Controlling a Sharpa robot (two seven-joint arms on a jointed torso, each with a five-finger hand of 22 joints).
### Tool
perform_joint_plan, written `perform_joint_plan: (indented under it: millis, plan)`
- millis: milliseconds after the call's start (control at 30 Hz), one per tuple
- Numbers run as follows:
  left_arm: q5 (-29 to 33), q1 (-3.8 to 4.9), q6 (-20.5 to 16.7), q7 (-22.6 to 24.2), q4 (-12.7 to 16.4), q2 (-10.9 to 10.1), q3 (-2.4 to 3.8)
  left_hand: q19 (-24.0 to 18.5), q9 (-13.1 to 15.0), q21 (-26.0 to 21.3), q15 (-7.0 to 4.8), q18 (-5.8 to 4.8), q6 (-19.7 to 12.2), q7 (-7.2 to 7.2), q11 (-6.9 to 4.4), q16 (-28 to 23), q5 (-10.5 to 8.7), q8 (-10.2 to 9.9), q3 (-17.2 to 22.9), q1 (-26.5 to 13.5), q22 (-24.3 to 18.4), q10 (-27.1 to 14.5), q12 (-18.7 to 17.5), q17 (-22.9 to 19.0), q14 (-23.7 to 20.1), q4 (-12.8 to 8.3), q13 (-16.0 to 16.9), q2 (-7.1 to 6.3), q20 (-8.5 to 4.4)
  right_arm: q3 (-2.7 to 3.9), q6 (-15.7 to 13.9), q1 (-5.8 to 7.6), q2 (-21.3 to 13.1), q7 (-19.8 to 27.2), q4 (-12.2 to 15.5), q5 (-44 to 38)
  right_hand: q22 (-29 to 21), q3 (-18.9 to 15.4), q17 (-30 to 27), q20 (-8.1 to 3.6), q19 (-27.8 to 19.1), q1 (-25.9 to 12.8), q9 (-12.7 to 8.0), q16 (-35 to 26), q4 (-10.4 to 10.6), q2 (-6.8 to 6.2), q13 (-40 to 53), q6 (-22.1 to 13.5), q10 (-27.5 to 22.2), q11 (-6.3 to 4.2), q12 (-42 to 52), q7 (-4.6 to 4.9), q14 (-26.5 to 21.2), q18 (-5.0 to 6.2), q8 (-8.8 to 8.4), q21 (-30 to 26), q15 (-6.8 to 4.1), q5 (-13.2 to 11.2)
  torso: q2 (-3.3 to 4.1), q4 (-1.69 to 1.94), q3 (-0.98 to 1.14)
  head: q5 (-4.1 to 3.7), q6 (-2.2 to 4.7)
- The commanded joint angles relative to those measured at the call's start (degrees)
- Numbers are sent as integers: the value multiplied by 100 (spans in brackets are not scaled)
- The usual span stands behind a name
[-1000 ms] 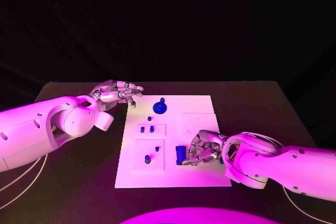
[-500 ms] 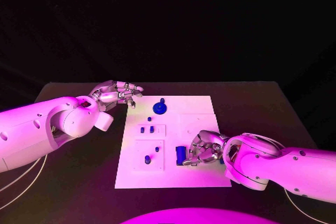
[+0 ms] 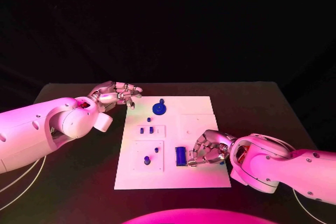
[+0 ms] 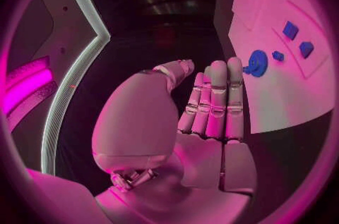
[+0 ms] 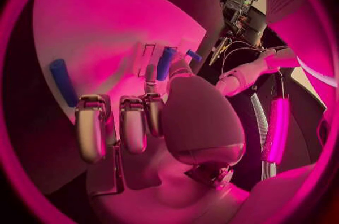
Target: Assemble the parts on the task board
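The white task board [image 3: 199, 124] lies mid-table. A blue cylinder [image 3: 180, 156] lies flat on its near part, also seen as a blue cylinder [image 5: 62, 82] beside my fingers. My right hand [image 3: 207, 148] hovers just right of it, fingers curled, nothing visible in them. A round blue part with a knob [image 3: 160, 107] sits at the board's far edge, and small blue pegs [image 3: 146, 130] stand in the square blocks. My left hand [image 3: 115, 94] hangs off the board's far left corner, fingers together and extended, holding nothing; the round part [image 4: 256, 63] lies beyond its fingertips.
More small blue pegs [image 3: 147, 160] stand in the near left block. A sliver of blue [image 3: 223, 161] shows under my right wrist. Black table [image 3: 266, 107] surrounds the board on all sides.
My right hand and forearm have shifted slightly right, opening a small gap to the blue cylinder, which has stayed put. The left hand has not moved.
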Motion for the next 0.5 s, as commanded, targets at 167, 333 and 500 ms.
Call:
perform_joint_plan:
  millis: [167, 333, 500]
  plan:
    - [31, 3, 42, 28, 15, 17, 3, 40, 1, -20, -11, 87, -50, -7, 2, 20, 14, 20, -3, -7, -9, -24, 16, -7, -37, 23, -7, 28, 18, 3, -161, 165, -496, 314, 88, -80, 1379, 42, 1003, -9, 456, 139, -35, -11, -27, 0, 1000, -102, 250, 35, -71, 48, 494, -73, -102, -43, 35, 22, -5, 0, -9, -54, 15]
    - [32, 3, 41, 25, 30, 15, 2, 40, 1, -20, -11, 87, -50, -7, 2, 20, 14, 20, -3, -7, -9, -24, 16, -7, -37, 23, -7, 28, 18, 3, -151, 256, -929, 288, 91, -342, 1388, 94, 1021, 9, 465, 311, -61, -5, -41, 65, 996, -120, 243, 54, -86, 69, 497, -80, -161, -12, 53, 19, -5, -5, -9, -127, 23]
    - [32, 3, 39, 32, 41, 10, 1, 44, 2, -25, -12, 87, -53, -6, 2, 22, 13, 25, -5, -4, -13, -29, 24, -9, -38, 25, -9, 24, 17, 0, -79, 279, -1223, 181, 82, -592, 1399, 91, 1049, 11, 477, 309, -62, 6, -33, 68, 1006, -108, 250, 55, -68, 69, 503, -88, -160, 30, 54, 16, 0, -9, 4, -186, 32]
